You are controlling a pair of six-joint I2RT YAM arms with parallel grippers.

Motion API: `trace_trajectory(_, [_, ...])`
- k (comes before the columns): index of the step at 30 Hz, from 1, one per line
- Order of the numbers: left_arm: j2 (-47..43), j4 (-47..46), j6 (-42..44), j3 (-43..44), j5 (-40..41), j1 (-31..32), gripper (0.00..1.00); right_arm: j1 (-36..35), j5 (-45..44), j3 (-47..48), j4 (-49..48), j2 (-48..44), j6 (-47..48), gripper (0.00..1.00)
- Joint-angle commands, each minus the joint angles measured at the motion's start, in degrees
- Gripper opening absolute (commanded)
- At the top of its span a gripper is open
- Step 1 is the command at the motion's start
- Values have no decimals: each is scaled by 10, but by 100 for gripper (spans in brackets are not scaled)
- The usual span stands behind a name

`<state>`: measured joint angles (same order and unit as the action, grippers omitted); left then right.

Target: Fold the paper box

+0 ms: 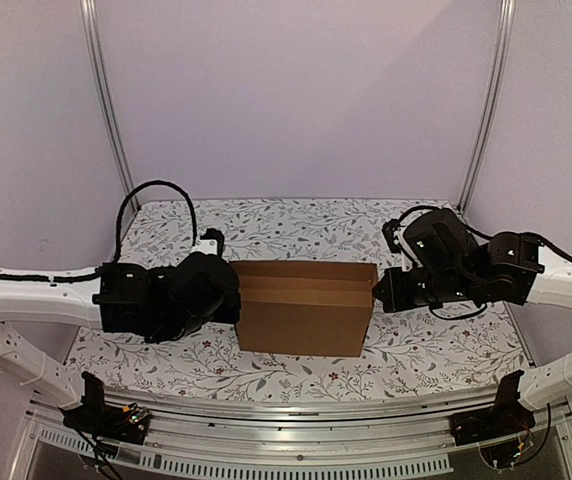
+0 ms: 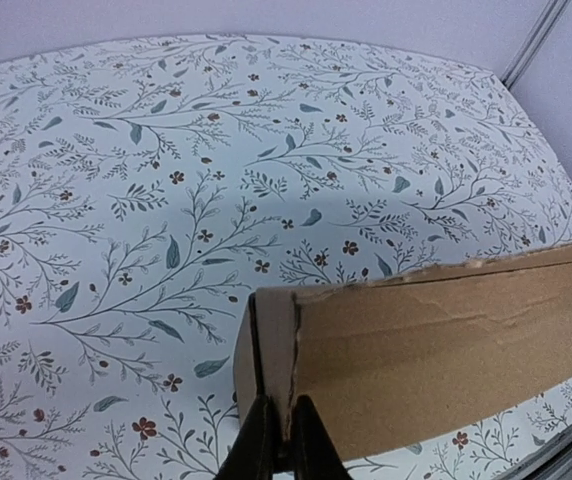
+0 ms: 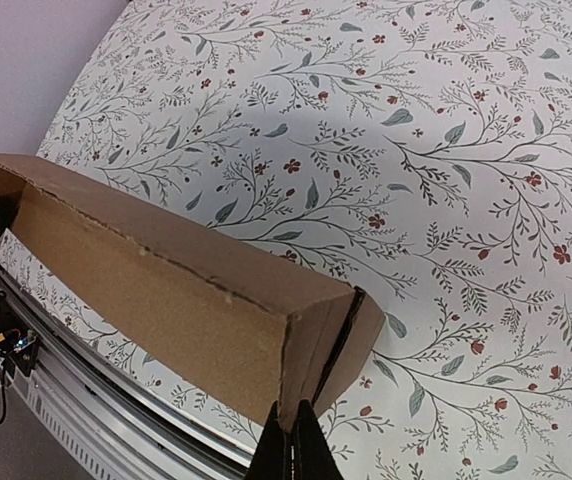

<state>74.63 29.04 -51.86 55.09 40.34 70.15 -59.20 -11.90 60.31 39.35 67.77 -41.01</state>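
Paper box (image 1: 304, 310) mid table (image 1: 426, 350) — left gripper (image 2: 286, 425) clamped on its 9 o'clock wall, right gripper (image 3: 294, 430) pinching the 3 o'clock wall.

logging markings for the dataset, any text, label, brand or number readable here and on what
None: no readable text in any view.
The box is plain brown cardboard with no print or label.
The tablecloth carries only a leaf-and-flower pattern.

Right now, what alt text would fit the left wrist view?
The left gripper pinches a corner edge of the brown paper box, whose long wall runs off to the right; a floral tablecloth fills the background.
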Motion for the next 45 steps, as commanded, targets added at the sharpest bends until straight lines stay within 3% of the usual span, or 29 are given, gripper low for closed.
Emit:
trace_trajectory(1, [26,45,7,4,-34,12,8,-3,0,-19,7,-7,1,0])
trace_trajectory(12, [36,46,7,10,-39,12,8,-5,4,-35,-15,-3,-5,0])
trace_trajectory(39, [20,47,-11,-6,-44,20,8,-90,-97,-67,7,15,-35,0])
trace_trajectory(42, [18,47,-11,-6,-43,20,9,-91,-102,-64,-4,10,-36,7])
trace_trajectory(45, [18,49,-12,-7,-42,21,11,-91,-113,-52,-11,3,-28,20])
